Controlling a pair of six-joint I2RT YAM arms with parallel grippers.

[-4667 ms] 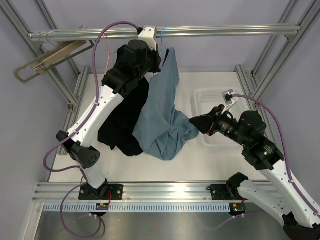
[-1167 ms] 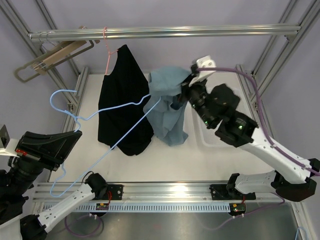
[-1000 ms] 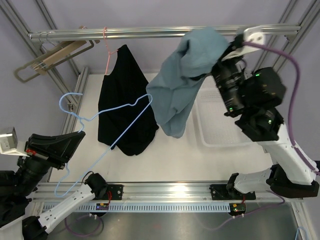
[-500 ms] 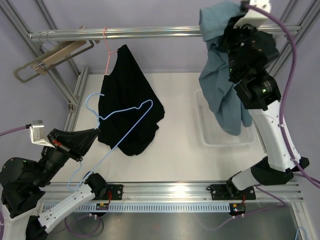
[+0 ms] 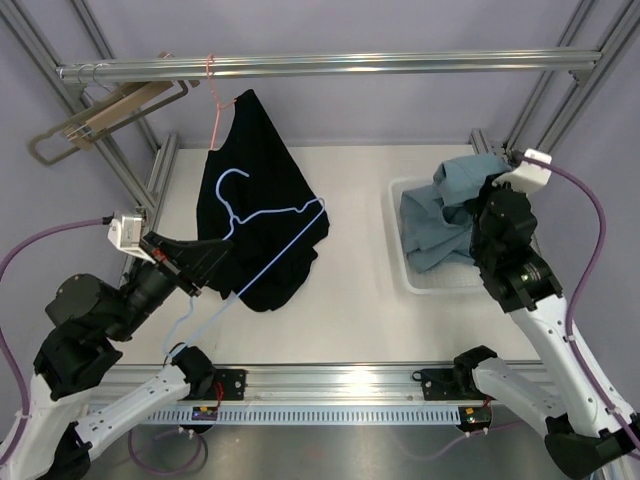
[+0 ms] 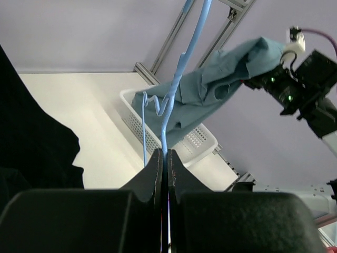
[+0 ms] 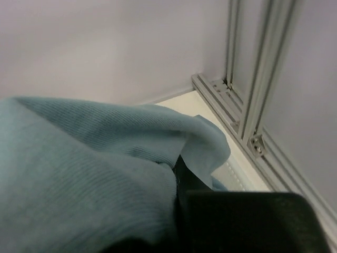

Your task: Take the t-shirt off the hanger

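Over basket [image 5: 435, 281], right end effector [image 5: 480, 195] grips crumpled teal t-shirt [image 5: 440, 225]; left end effector [image 6: 165, 158] grips bare hanger [image 6: 181, 55].

Bright, even overhead light with soft shadows — wrist views blur close up, top view sharp.

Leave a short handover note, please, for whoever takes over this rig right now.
Left gripper: shut on the wire of the blue hanger, which it holds bare in the air over the left side of the table.
Right gripper: shut on the t-shirt, with its fingers mostly buried in cloth. The shirt drapes from it into the white basket.
Done: the t-shirt is off the hanger.
Left: probably release the shirt into the basket and set the hanger down.
Note: a black garment hangs from the rail on another hanger, near the blue one.
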